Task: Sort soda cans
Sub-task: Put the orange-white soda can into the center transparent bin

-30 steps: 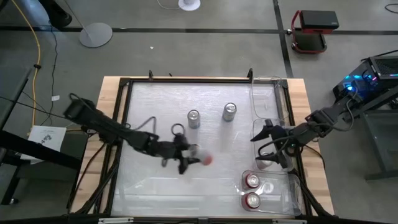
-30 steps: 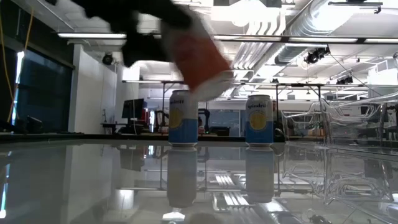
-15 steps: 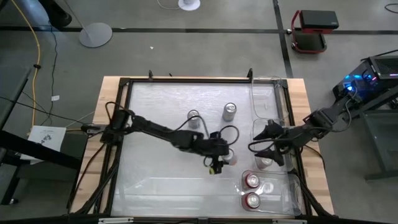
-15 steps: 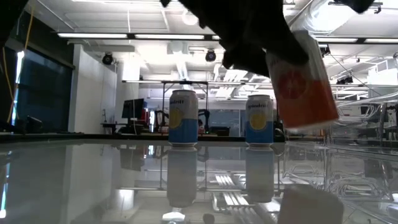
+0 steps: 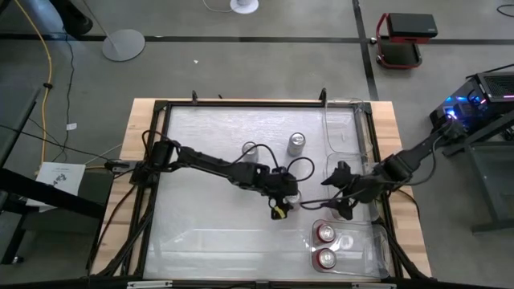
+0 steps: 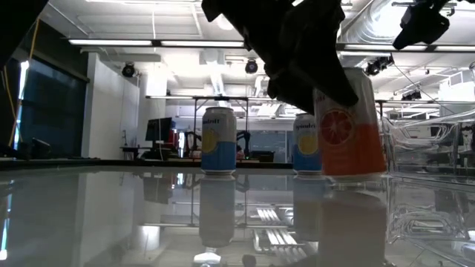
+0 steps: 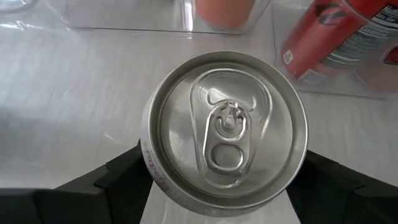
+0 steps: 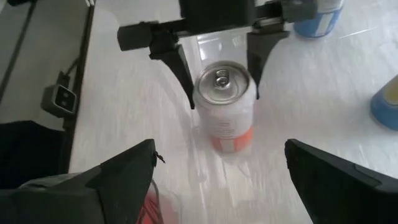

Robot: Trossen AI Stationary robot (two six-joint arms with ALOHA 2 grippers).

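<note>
High view: the left arm reaches across the table [image 5: 201,233] toward its right side. Its end effector [image 5: 285,203] straddles an orange can [image 5: 294,204], of which only the silver top shows, just beside the clear bin [image 5: 377,249] at the right edge. Two blue cans stand upright farther back, one [image 5: 297,144] clear of the arm and the other [image 5: 250,150] partly hidden by it. Two red cans [image 5: 325,234] stand in the bin, tops up. The right end effector [image 5: 337,197] hovers near the bin, fingers spread, holding nothing.

Low view: the orange can [image 6: 349,122] is tilted, its top leaning left, white with a grapefruit-slice picture over an orange lower band. The left end effector's dark fingers [image 6: 297,52] close round its upper part. Behind it stand the blue cans [image 6: 219,141], white above and blue below, upright.

Left wrist view: the can's silver top [image 7: 227,127] faces the camera, pull tab intact, with a finger [image 7: 121,171] on either side at the rim; whether they press or have let go, I cannot tell.

Right wrist view: the orange can [image 8: 225,106] is between the left end effector's fingers [image 8: 180,65]. The right fingers [image 8: 121,171] are wide apart and empty.
</note>
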